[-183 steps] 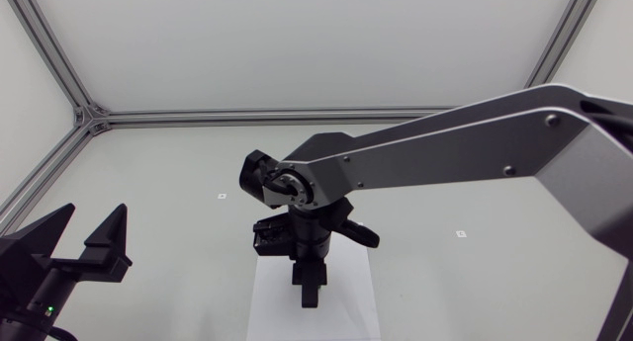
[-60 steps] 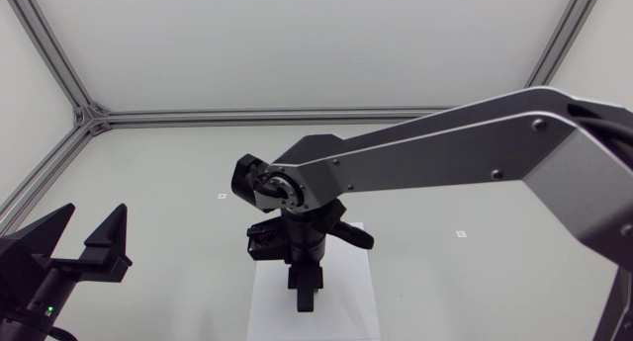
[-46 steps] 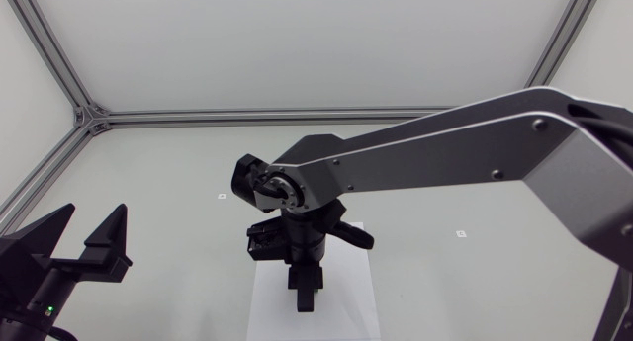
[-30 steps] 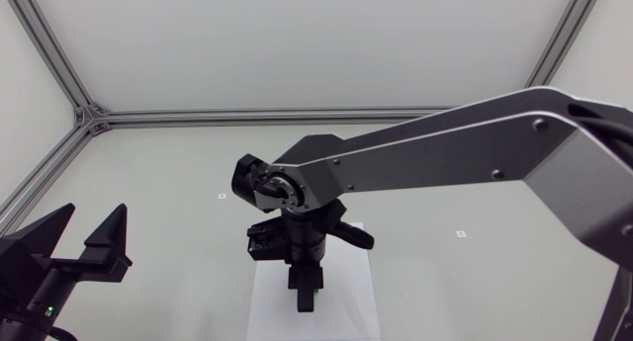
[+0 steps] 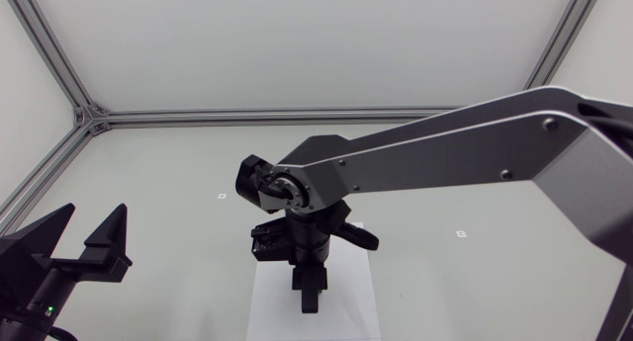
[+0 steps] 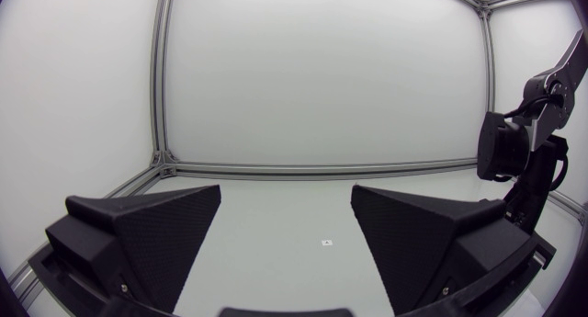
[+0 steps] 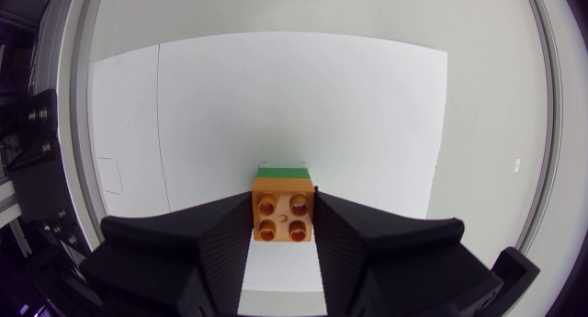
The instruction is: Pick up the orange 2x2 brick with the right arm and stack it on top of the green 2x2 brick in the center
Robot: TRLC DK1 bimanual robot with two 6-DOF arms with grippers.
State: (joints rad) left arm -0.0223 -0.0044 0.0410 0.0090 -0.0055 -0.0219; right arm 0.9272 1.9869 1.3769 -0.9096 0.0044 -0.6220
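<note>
In the right wrist view the orange 2x2 brick (image 7: 283, 216) sits studs-up between the two black fingers of my right gripper (image 7: 284, 227), which is shut on it from both sides. A thin edge of the green 2x2 brick (image 7: 282, 171) shows directly beyond and under the orange one, and the two look aligned. In the head view my right gripper (image 5: 309, 303) points down over the white sheet (image 5: 346, 301) and hides both bricks. My left gripper (image 5: 94, 218) stands open and empty near the front left; the left wrist view shows it (image 6: 285, 193) the same way.
The white sheet (image 7: 276, 96) lies flat under the bricks. Small markers (image 5: 223, 196) (image 5: 460, 233) dot the table. Aluminium frame rails (image 5: 89, 119) run along the back and left edges. From the left wrist view my right arm (image 6: 519, 161) stands ahead on the right.
My right arm has shifted slightly to the right and towards the front in the head view. The left arm has not moved.
</note>
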